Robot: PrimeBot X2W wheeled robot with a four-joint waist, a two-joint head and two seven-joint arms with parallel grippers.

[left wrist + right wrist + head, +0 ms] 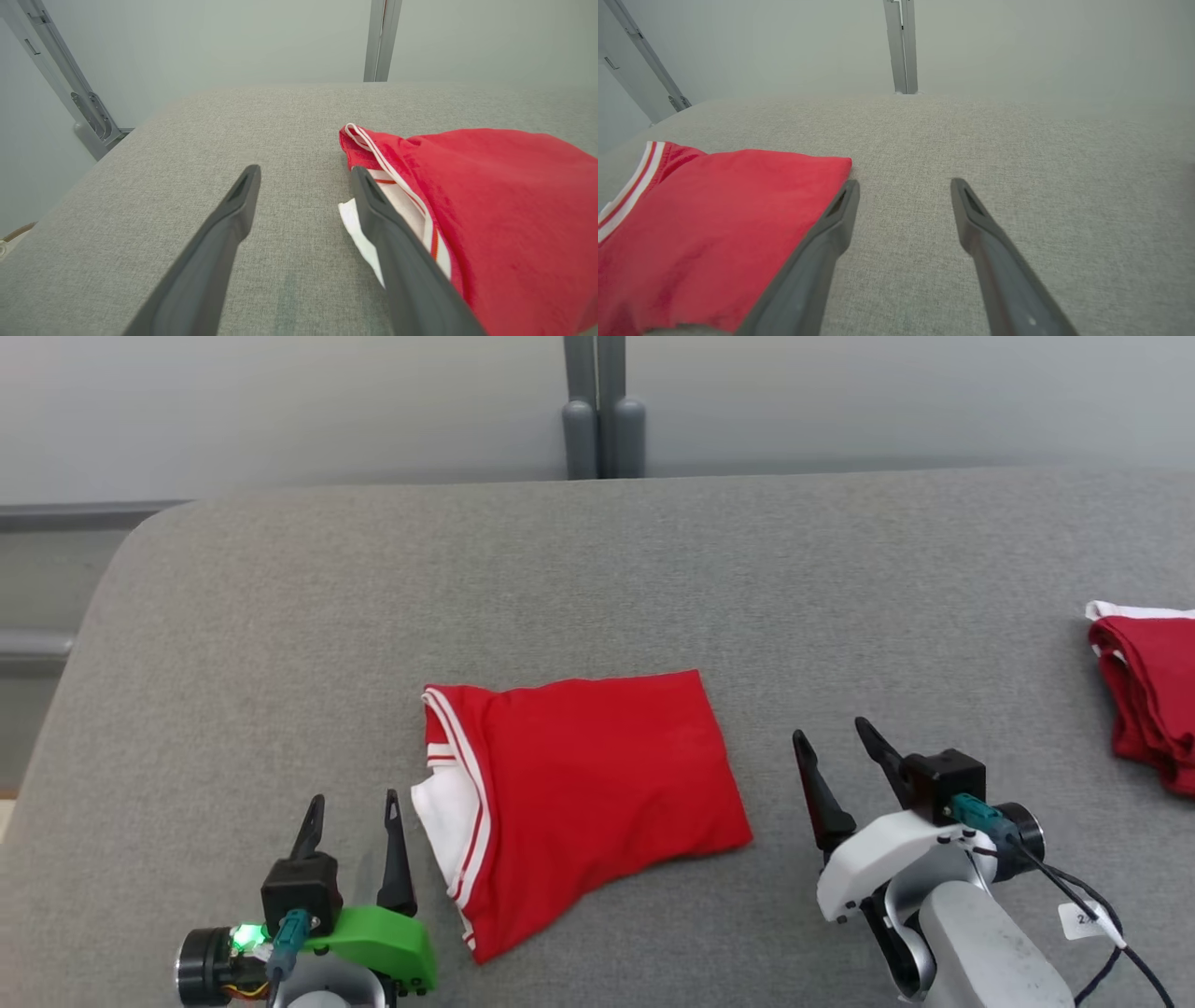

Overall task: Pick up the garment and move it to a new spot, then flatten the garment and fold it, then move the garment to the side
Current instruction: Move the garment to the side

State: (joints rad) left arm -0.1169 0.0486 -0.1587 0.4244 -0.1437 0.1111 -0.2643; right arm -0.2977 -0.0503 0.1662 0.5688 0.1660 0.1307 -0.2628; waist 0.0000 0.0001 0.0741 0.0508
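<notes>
Right of the right gripper, a second red garment is cut off by the picture's edge. Behind that gripper, a white tag bears print too small to read. The left gripper has its right finger covering part of the white lining, perhaps a collar, of the folded red garment.

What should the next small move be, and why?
Probably bring the right gripper inward to the right edge of the garment. It lies folded on the grey surface between the grippers, both are open and hold nothing, so only moving it aside seems left.
</notes>
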